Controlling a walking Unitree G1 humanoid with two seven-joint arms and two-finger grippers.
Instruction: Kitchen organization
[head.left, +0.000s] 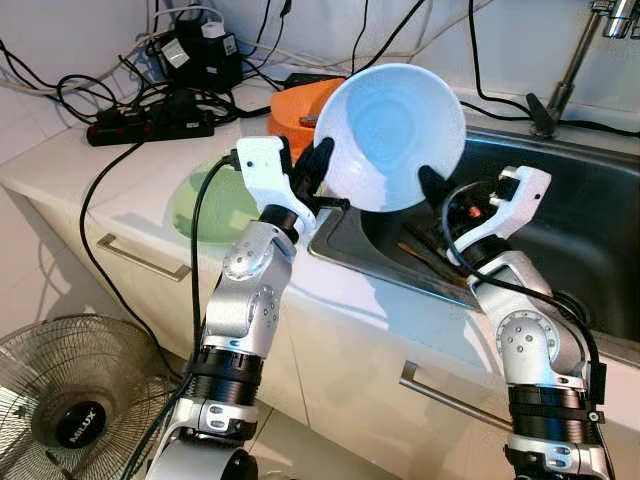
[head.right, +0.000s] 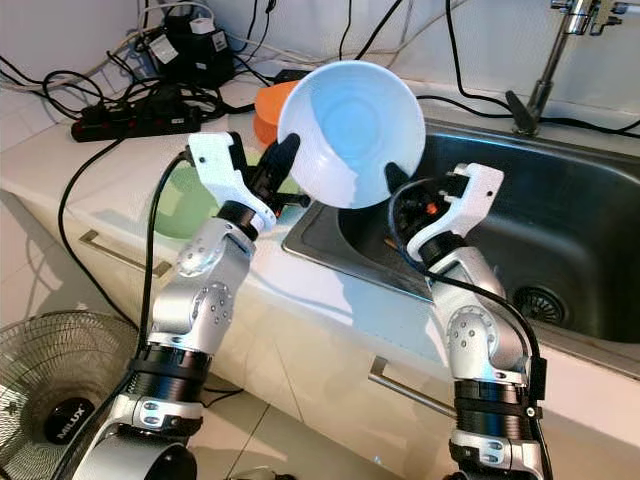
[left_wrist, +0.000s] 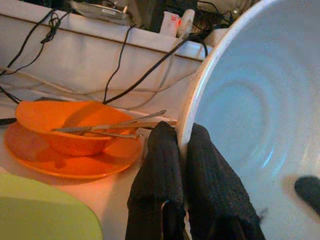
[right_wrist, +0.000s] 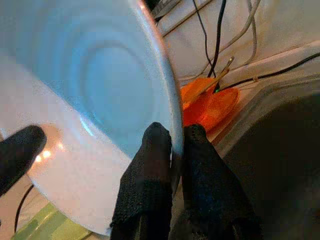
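A large pale blue bowl (head.left: 390, 135) hangs tilted above the left edge of the steel sink (head.left: 570, 215), its inside facing me. My left gripper (head.left: 318, 170) is shut on the bowl's left rim, one finger each side of the wall (left_wrist: 200, 165). My right gripper (head.left: 435, 185) is shut on the lower right rim (right_wrist: 172, 150). Behind the bowl an orange bowl (left_wrist: 70, 127) sits on an orange plate (left_wrist: 60, 160) with chopsticks (left_wrist: 115, 125) across it. A light green plate (head.left: 205, 205) lies on the counter under my left wrist.
Utensils lie in the sink basin (head.left: 430, 262) beneath the bowl. A tap (head.left: 575, 60) rises at the back right. A black power strip (head.left: 150, 118) and tangled cables crowd the counter's back left. A floor fan (head.left: 70, 400) stands low on the left. Drawer handles (head.left: 140, 260) line the cabinet front.
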